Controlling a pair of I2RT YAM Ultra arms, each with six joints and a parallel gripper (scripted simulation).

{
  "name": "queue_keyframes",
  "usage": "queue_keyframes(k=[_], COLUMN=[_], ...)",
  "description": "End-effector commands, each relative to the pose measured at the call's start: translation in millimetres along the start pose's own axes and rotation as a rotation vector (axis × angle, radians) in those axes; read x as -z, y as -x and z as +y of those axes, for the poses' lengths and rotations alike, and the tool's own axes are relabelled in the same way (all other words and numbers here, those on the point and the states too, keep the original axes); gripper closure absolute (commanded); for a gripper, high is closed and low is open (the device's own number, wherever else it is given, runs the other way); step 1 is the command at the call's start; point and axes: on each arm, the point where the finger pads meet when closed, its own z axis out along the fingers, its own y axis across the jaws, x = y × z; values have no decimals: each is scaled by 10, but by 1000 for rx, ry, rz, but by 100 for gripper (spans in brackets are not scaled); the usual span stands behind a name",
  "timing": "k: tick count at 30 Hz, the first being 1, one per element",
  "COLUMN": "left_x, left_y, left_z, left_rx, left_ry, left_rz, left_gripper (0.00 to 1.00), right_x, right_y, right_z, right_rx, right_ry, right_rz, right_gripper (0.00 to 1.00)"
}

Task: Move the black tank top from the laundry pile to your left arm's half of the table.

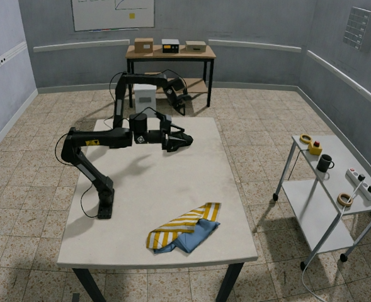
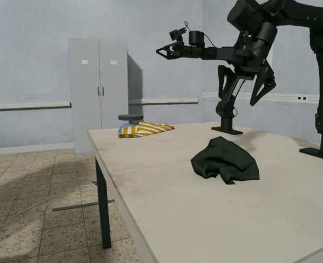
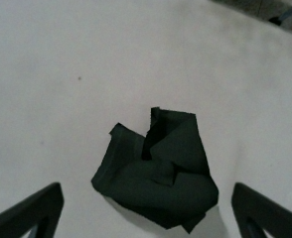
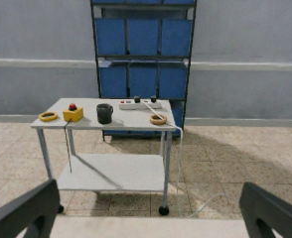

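The black tank top (image 1: 188,139) (image 2: 226,158) (image 3: 183,149) lies crumpled on the table (image 1: 191,175) (image 2: 166,183), on the left arm's half, well apart from the other pieces. The left gripper (image 2: 236,100) (image 3: 146,193) is open and empty, above the tank top and not touching it. The right gripper (image 2: 157,51) (image 4: 151,198) is open and empty, stretched out level high above the table; in the top view it partly covers the tank top. A yellow-and-white striped piece (image 1: 176,227) (image 2: 153,129) lies over a blue piece (image 1: 199,234) (image 2: 124,126) on the right arm's half.
The striped and blue pieces lie inside the table edges, near one corner. The two forearms are close together in the exterior view. A white cart (image 1: 322,214) (image 4: 113,171) with a dark mug (image 1: 324,163) (image 4: 104,114) stands apart, beyond the table's long edge.
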Motion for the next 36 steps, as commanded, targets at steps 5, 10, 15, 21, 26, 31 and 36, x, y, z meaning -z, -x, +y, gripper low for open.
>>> queue_keyframes(k=[5,10,15,21,26,31,36], left_x=[228,762,1207,1734,2107,1903,2302], left_y=[312,464,638,624,521,457,494], left_z=[-156,-288,-384,-431,-418,-400,-399], left_rx=[-130,-166,-227,-308,-364,-362,-324], left_ry=[-97,-154,-196,-229,-233,-228,-259], left_rz=[-292,-467,-678,-936,-1127,-1064,-1126], left_gripper=[8,8,8,8,8,8,8], right_x=[95,95,95,95,95,95,95], right_y=[375,375,375,375,375,375,375], right_z=[-51,-51,-51,-51,-51,-51,-51], right_rx=[3,3,3,3,3,3,3], right_ry=[-12,-12,-12,-12,-12,-12,-12], right_rz=[-95,-95,-95,-95,-95,-95,-95], right_gripper=[8,8,8,8,8,8,8])
